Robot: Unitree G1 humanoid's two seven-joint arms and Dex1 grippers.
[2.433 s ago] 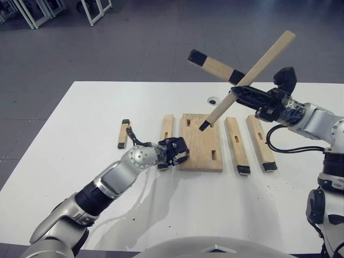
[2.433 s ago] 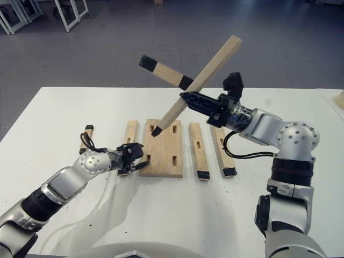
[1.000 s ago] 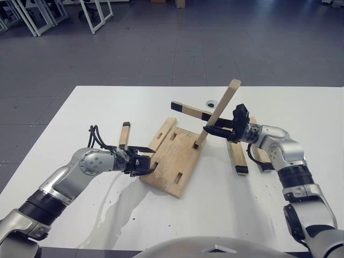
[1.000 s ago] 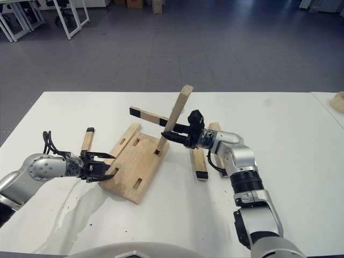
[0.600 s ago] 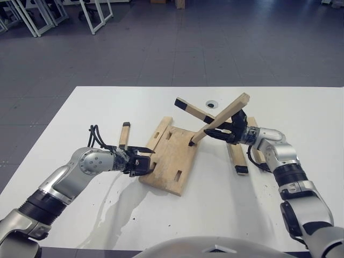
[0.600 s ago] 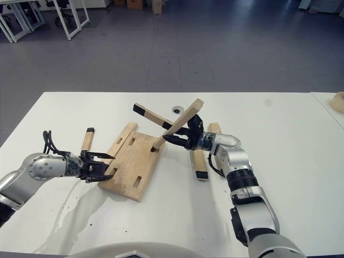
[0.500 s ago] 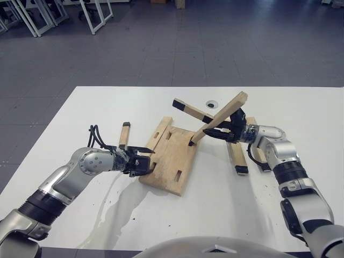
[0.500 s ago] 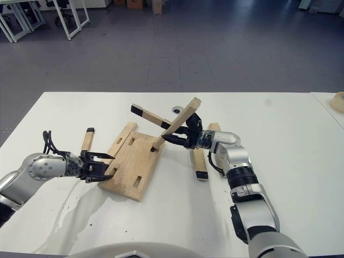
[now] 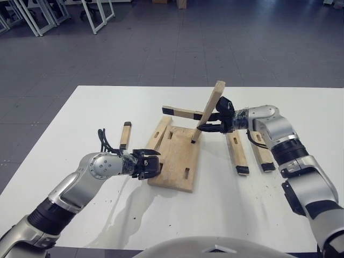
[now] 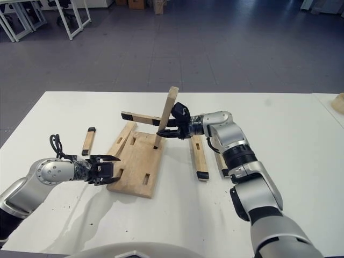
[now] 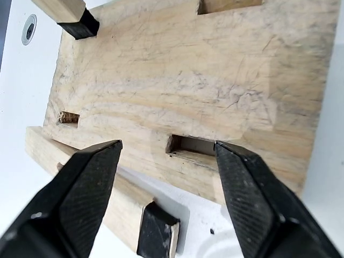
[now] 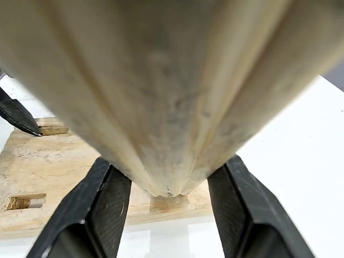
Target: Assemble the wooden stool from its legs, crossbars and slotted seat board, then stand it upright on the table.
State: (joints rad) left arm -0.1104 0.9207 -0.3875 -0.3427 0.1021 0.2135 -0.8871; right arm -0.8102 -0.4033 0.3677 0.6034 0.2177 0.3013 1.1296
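the right gripper (image 9: 208, 127) was clamped on a stool leg (image 9: 211, 105), low on its shaft. the leg stood nearly upright, leaning a little, with a crossbar (image 9: 181, 112) through it that pointed toward the table's left edge. its black-capped lower end hung near the far right slot of the slotted seat board (image 9: 174, 164), which lay flat and skewed near the middle of the white table (image 9: 80, 118). that end was not yet seated. the left gripper (image 9: 155, 164) sat with jaws apart at the board's near left edge, beside a loose leg (image 9: 160, 130). the step in hand looked like seating this leg. the next move probably called for pressing straight down while the left jaws steadied the board.
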